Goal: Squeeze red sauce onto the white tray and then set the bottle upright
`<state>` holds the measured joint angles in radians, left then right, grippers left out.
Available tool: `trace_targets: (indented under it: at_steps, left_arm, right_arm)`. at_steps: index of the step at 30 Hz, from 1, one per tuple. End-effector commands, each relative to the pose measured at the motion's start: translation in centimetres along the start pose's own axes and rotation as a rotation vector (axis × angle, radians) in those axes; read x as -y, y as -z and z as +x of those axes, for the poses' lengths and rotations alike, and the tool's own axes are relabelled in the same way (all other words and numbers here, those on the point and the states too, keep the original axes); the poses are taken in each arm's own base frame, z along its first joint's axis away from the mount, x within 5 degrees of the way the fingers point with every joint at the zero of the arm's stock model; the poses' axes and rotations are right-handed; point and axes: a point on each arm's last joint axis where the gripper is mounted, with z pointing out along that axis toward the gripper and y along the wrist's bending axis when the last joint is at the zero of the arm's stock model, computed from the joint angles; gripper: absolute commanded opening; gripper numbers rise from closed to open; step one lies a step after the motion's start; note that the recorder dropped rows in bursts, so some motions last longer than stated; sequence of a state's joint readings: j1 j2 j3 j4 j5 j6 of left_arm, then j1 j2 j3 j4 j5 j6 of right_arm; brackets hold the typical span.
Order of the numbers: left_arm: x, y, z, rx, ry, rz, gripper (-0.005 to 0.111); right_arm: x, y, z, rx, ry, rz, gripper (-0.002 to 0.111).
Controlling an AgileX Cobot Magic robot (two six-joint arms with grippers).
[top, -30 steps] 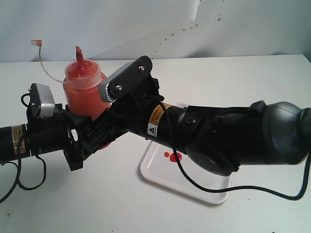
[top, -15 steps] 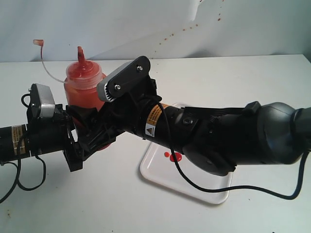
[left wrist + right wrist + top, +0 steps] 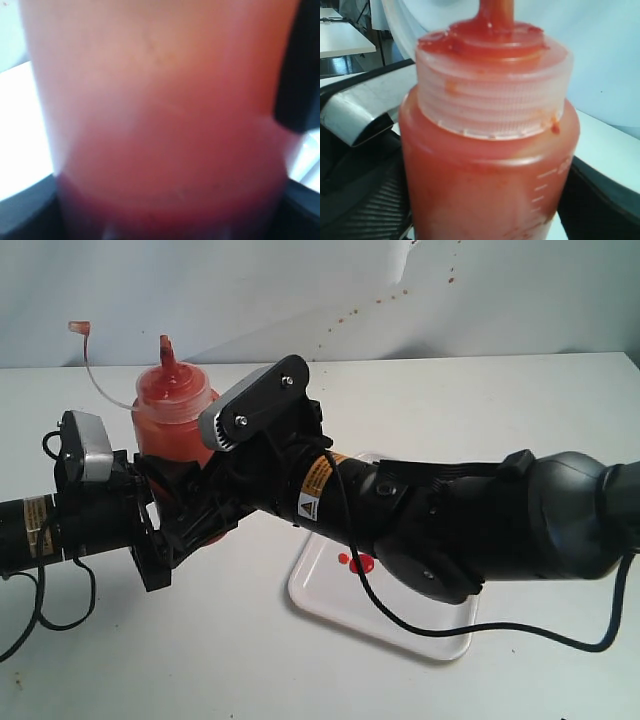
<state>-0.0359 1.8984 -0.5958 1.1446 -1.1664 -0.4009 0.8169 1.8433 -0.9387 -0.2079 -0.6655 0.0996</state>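
Holding bottle (image 3: pixel 172 412) upright, left-center, left gripper (image 3: pixel 172 528) clamped on it; right gripper (image 3: pixel 206 506) alongside, grip unclear. Sauce (image 3: pixel 355 561) on tray (image 3: pixel 338 612).

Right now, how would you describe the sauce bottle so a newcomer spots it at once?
Above the white table, left of the white tray in the exterior view, both arms meet. The bottle is held upright there, a translucent red-orange cylinder with a cone nozzle. Its tether, with a small cap, arcs off to the left, and it is the only container.
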Motion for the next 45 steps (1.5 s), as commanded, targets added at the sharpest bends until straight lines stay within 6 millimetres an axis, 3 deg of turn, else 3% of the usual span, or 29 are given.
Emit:
trace_targets:
  at_steps: [1,13,17,24,34,42,45]
  left_arm:
    - [-0.8,0.2,-0.7,0.045,0.016,-0.093,0.001]
    - [-1.7,0.3,-0.2,-0.019,-0.011,-0.191,0.001]
    - [-2.7,0.5,0.0,-0.035,-0.027,-0.29,0.001]
    - [-3.5,0.1,0.0,-0.006,-0.041,-0.313,0.001]
    - [-5.8,-2.5,4.6,-0.035,0.049,-0.282,0.001]
    - [-5.6,-2.6,4.7,0.026,0.059,-0.264,0.001]
    - [-5.6,-2.6,4.9,0.007,0.061,-0.268,0.001]
  right_arm:
    - [0.3,-0.1,-0.2,0.017,0.017,0.027,0.0]
    - [0.8,-4.4,1.1,0.011,0.018,0.029,0.0]
    - [0.9,-4.7,0.5,0.031,0.02,0.03,0.0]
    - [0.8,-5.0,1.6,0.012,0.017,0.028,0.0]
    - [1.8,-5.1,2.3,-0.01,-0.004,0.069,0.0]
    - [2.5,-5.3,3.2,-0.016,-0.04,0.106,0.0]
    - [2.6,-5.6,4.6,-0.034,-0.066,0.124,0.0]
